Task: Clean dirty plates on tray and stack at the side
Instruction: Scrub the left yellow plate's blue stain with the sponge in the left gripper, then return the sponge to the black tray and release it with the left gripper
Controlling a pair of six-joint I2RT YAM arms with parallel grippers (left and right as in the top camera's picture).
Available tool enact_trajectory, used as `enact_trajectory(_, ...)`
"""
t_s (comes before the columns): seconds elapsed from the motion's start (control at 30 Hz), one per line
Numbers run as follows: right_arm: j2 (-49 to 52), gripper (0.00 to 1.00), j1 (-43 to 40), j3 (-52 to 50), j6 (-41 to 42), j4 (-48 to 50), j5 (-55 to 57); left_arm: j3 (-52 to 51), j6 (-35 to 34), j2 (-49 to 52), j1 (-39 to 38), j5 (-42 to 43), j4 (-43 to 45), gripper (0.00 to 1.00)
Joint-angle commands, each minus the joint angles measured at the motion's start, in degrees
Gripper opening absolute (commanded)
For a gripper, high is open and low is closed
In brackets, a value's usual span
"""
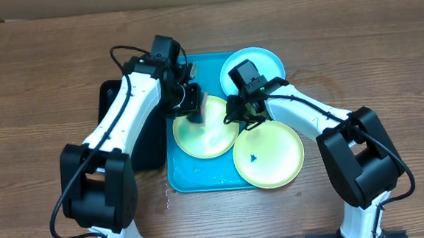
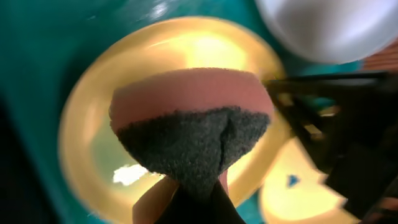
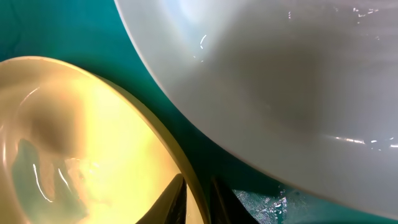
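A squashy pink sponge (image 2: pixel 186 93) is squeezed by the left gripper (image 2: pixel 194 202); a shiny round yellow plate (image 3: pixel 74 137) has its rim between the parted fingers of the right gripper (image 3: pixel 199 198).

Left wrist view: the sponge (image 2: pixel 189 124) hides the centre of the central yellow-green plate (image 2: pixel 87 124); the right gripper (image 2: pixel 280 96) is a dark blur; the light blue plate (image 2: pixel 323 25) is cut by the upper edge. Right wrist view: the lower edge crops the fingers (image 3: pixel 171 202). Overhead: the left arm (image 1: pixel 130 109) covers much of the black tray (image 1: pixel 107 92).
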Motion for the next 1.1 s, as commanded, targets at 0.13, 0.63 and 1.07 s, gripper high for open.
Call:
enact_trajectory(0.13,-0.37,0.16,0.22,-0.24,-0.33,0.42,-0.13,-10.91,-2.71,1.38,-2.10,-10.14,7.02,0.04)
enact_trajectory(0.63,-0.37,0.16,0.22,-0.24,-0.33,0.37,-0.15,-5.46,2.23,0.63,1.29,18.18,8.92,0.04)
enact_trajectory(1.07,-0.37,0.25,0.22,-0.24,-0.31,-1.97,-1.73,1.38,-0.57,-6.62,13.53,-19.54,-12.07,0.04)
